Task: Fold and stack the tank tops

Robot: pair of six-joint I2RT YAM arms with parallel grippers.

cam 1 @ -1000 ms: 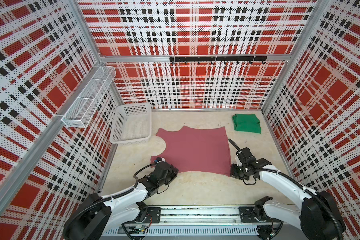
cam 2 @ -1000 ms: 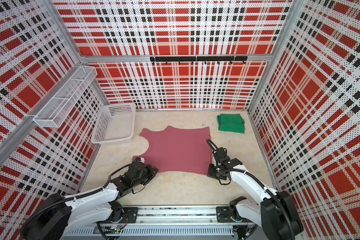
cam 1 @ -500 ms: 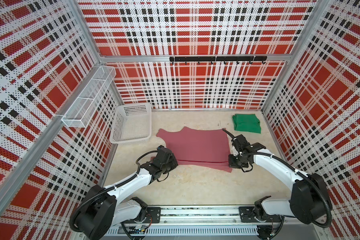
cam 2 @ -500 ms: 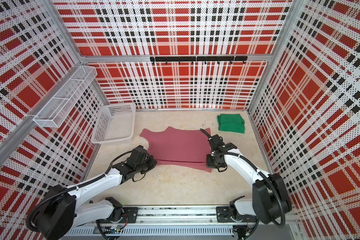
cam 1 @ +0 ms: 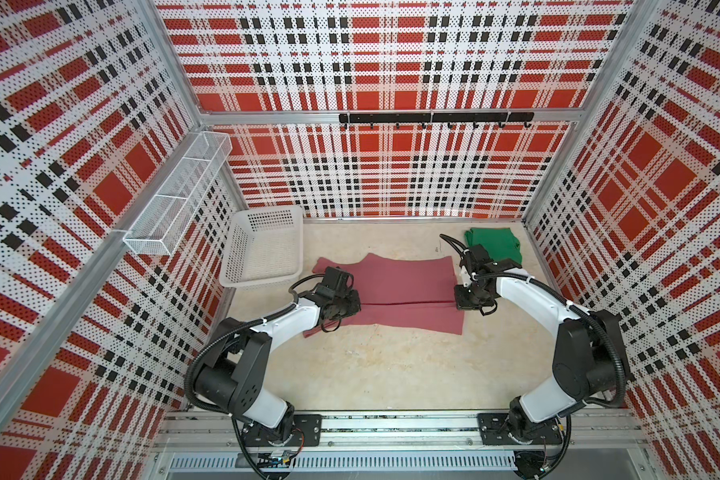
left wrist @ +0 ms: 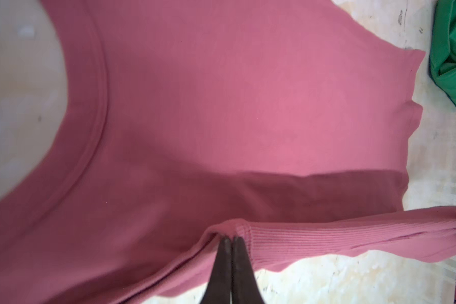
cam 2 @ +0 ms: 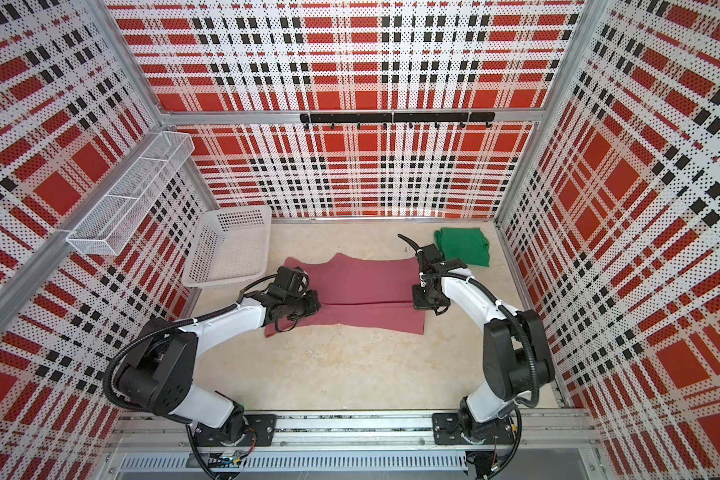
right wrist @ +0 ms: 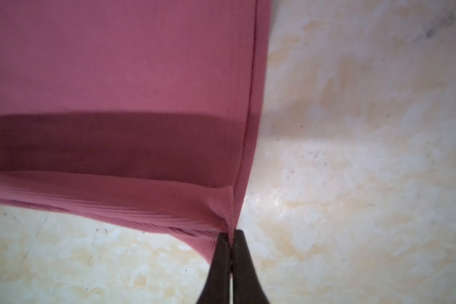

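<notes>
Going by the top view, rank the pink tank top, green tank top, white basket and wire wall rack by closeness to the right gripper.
From the right gripper:
1. pink tank top: pinched at its right edge.
2. green tank top: just behind, in the back right corner.
3. white basket: far across, back left.
4. wire wall rack: mounted high on the left side.

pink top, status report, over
Left fingers shut on pink top, right fingers too. Held edge over its middle, fold not yet laid flat. Green top at back right, apart, nothing in the way.
</notes>
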